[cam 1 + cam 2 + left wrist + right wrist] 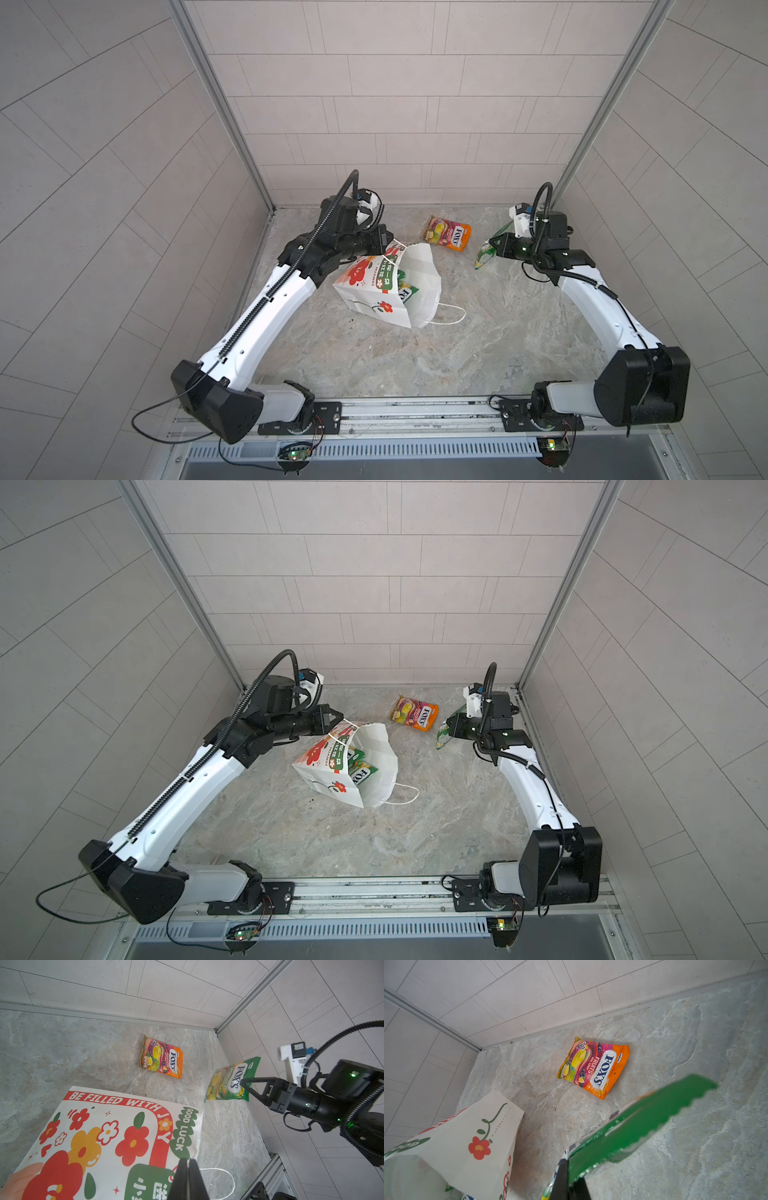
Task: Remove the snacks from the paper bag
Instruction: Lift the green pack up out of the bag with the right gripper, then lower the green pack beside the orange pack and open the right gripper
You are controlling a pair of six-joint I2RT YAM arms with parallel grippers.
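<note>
The paper bag [108, 1138], printed "BE FILLED WITH JOY" and "GOOD LUCK", is leaning over, the left gripper [188, 1169] holding its cord handle. Behind the bag, an orange packet [593, 1068] reading "FOX'S FRUITS OVAL CANDY" is lying flat. Right of the bag, the right gripper [242, 1082] is pinching a green packet [226, 1080] reading "FOX'S SPRING TEA". More green packets [360, 771] are showing inside the bag

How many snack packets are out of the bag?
2: orange packet on the table; green packet in the right gripper. More sit inside the paper bag, partly hidden.
</note>
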